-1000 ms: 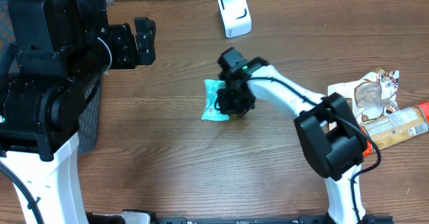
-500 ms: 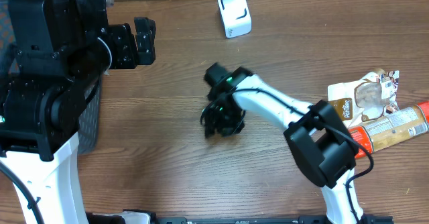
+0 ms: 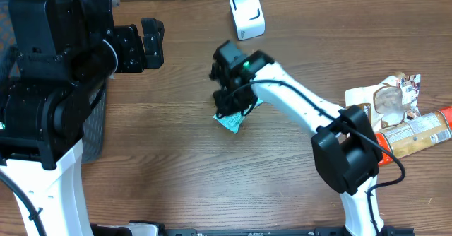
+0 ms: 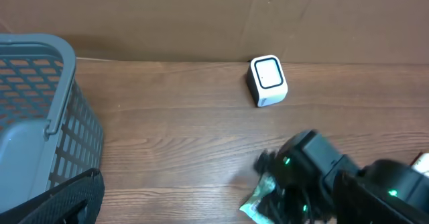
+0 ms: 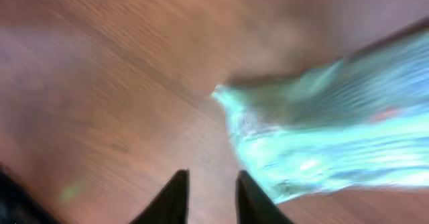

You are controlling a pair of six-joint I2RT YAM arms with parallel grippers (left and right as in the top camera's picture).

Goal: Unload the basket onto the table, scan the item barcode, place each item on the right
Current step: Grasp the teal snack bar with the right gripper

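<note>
The item, a teal foil packet (image 3: 232,121), lies on the wooden table, partly under my right gripper (image 3: 229,103). In the blurred right wrist view the packet (image 5: 322,143) sits just right of the fingertips. The right gripper (image 5: 209,190) has its jaws a narrow gap apart, with only bare wood between them. The white barcode scanner (image 3: 246,14) stands at the back of the table, also in the left wrist view as a scanner (image 4: 268,80). My left gripper (image 3: 150,44) hovers open at the left, far from the packet (image 4: 258,200).
A grey basket (image 4: 40,117) stands at the table's left edge under the left arm. At the right edge lie a brown-and-white snack bag (image 3: 385,102) and an orange-capped bottle (image 3: 417,133). A cardboard wall backs the table.
The right gripper swung left, then back up toward the scanner. The teal packet shifted and turned with it and now lies beside the fingertips. The left arm has not moved.
</note>
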